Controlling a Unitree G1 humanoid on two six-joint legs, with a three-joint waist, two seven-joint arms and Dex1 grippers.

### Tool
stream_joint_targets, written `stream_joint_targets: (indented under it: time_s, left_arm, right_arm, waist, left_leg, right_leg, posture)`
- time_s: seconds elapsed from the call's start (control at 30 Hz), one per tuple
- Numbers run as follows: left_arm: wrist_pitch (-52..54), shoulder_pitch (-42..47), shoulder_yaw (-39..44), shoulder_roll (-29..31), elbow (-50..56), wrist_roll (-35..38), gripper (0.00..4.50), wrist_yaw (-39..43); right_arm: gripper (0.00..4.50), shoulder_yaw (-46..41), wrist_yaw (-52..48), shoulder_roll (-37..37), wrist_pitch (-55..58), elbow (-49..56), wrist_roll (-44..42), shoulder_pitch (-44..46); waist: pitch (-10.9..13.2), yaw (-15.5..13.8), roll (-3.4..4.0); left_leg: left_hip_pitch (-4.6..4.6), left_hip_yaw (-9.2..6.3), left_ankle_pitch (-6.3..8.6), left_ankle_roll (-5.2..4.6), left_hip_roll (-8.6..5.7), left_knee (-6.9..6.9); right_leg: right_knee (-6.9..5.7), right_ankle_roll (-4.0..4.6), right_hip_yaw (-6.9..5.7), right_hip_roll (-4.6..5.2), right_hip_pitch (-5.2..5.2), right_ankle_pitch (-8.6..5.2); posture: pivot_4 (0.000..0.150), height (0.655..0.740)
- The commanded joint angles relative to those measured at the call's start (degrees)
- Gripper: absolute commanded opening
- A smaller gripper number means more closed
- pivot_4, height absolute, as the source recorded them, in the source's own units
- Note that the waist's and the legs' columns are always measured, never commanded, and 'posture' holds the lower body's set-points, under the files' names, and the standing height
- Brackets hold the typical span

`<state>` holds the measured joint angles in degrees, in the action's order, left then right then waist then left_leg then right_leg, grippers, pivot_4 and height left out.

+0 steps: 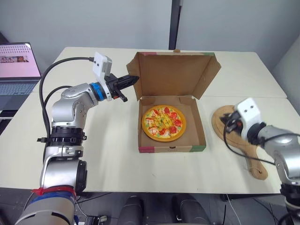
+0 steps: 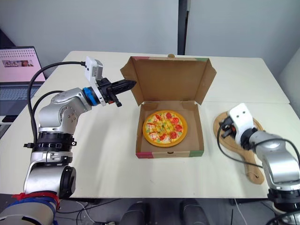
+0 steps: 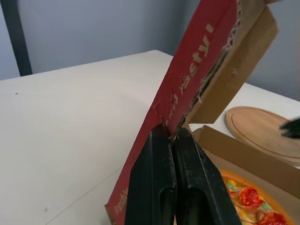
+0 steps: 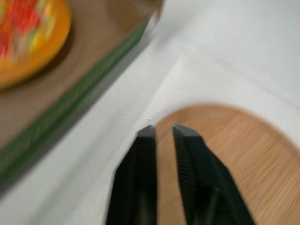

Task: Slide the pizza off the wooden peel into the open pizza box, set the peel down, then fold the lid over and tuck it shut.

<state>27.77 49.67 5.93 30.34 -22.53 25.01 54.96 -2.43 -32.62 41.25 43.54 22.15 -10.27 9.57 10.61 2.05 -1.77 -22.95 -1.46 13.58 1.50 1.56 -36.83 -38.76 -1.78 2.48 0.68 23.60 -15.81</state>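
peel (image 1: 219, 123) flat by table (image 1: 117, 150) edge | left claw (image 1: 136, 78) closed, touching lid (image 1: 173, 75) edge

1. Left arm (image 1: 70, 105): as I read it from the head camera, the elbow is bent and held out to the side, and the forearm reaches forward and in toward the centre line
2. Left gripper (image 1: 133, 80): carried about level, with its tips pointing to the robot's right. In my left wrist view, the two black fingers (image 3: 157, 183) lie pressed together along their length
3. Right arm (image 1: 286, 157): held low, with the forearm angled forward and inward and the wrist tipped downward
4. Right gripper (image 4: 161, 129): in my right wrist view, its two black fingers run side by side, parted by a narrow gap at the tips
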Motion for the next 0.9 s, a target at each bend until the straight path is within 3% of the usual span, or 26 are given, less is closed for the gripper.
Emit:
stream_joint_targets:
  time_s: [0.03, 0.57, 0.67, 0.77, 0.9]
  left_arm:
    - [-1.1, 1.1, 0.3, 0.5, 1.5, 0.1, 0.0, 1.1]
    - [-3.6, 0.9, 0.3, 2.8, -1.6, -0.5, 0.0, 6.9]
    - [-5.1, 1.0, 0.4, 3.0, -2.7, -1.1, 0.0, 7.1]
    - [-6.1, 1.1, 0.5, 3.0, -3.7, -1.6, 0.0, 7.1]
    - [-6.8, 1.1, 0.7, 3.2, -3.9, -1.8, 0.0, 7.4]
  right_arm:
    - [0.03, 3.3, -2.1, 0.1, -2.8, 3.7, 0.1, -1.4]
    - [0.03, 7.8, -3.6, -2.7, 3.0, 12.8, -4.9, -1.7]
    - [0.03, 6.3, -2.1, -2.2, 1.8, 11.4, -3.4, -1.0]
    - [0.03, -0.5, 1.3, -4.1, 0.7, 7.6, -4.1, 1.9]
    - [1.01, -6.0, 4.5, -6.4, -1.0, 3.4, -5.5, 8.6]
  waist:
    - [0.0, 0.1, 0.0]
    - [0.0, -0.2, -0.01]
    - [0.0, -0.2, -0.01]
    - [0.0, -0.2, -0.01]
    - [0.0, -0.2, -0.01]
  left_leg:
    - [0.0, 0.0, 0.0, 0.0, 0.03, -0.02]
    - [0.02, -0.06, 0.0, 0.0, 0.07, -0.12]
    - [0.01, -0.05, 0.0, 0.0, 0.07, -0.13]
    - [0.02, -0.04, 0.0, 0.0, 0.06, -0.13]
    - [0.02, -0.05, 0.0, 0.0, 0.06, -0.14]
  right_leg:
    - [0.0, 0.0, 0.01, -0.03, 0.0, 0.0]
    - [-0.02, -0.03, -0.01, -0.09, -0.07, 0.0]
    - [-0.02, -0.03, 0.0, -0.09, -0.07, 0.0]
    - [-0.02, -0.02, 0.01, -0.09, -0.07, 0.0]
    - [-0.03, 0.0, 0.0, -0.08, -0.07, 0.02]
  posture:
    - [0.15, 0.74]
    - [0.15, 0.74]
    - [0.15, 0.74]
    - [0.15, 0.74]
    - [0.15, 0.74]
